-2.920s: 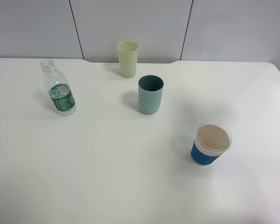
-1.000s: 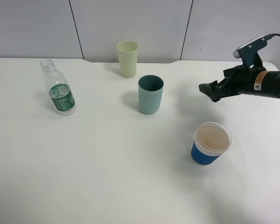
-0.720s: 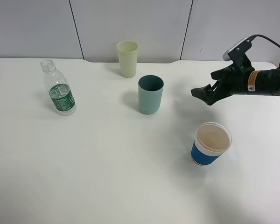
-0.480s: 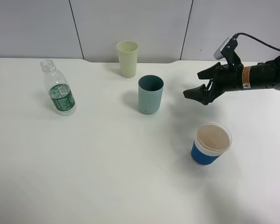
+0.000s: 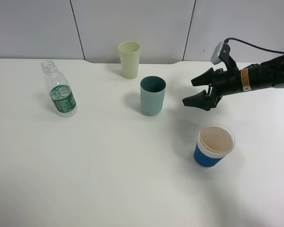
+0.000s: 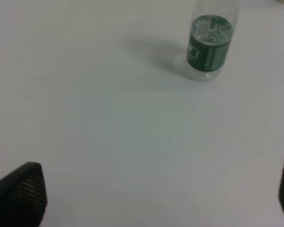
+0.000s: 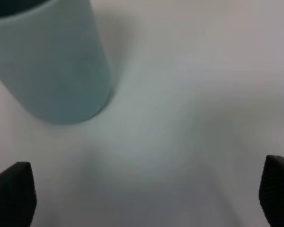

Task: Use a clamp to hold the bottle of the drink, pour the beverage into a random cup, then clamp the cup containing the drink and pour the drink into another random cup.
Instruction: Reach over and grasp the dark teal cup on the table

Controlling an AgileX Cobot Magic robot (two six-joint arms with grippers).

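Note:
The capless clear bottle [image 5: 60, 90] with a green-and-white label stands upright at the table's left; any beverage inside is too clear to make out. Mid-table stands the teal cup [image 5: 153, 96], and the pale yellow-green cup [image 5: 129, 60] is behind it. My right gripper [image 5: 188, 92] hovers open to the right of the teal cup, apart from it, its fingers pointing at it. In the right wrist view the teal cup [image 7: 52, 61] lies ahead of the open right gripper [image 7: 144, 194]. The left wrist view has the bottle [image 6: 209, 45] far ahead of my open, empty left gripper [image 6: 154, 198].
A blue paper cup [image 5: 214, 145] with a white rim stands at the front right, below the right arm. The white table [image 5: 109, 170] ends at a grey wall behind the cups.
The right arm has come in from the right edge and moved left toward the teal cup, jaws still open. Bottle and cups have not moved.

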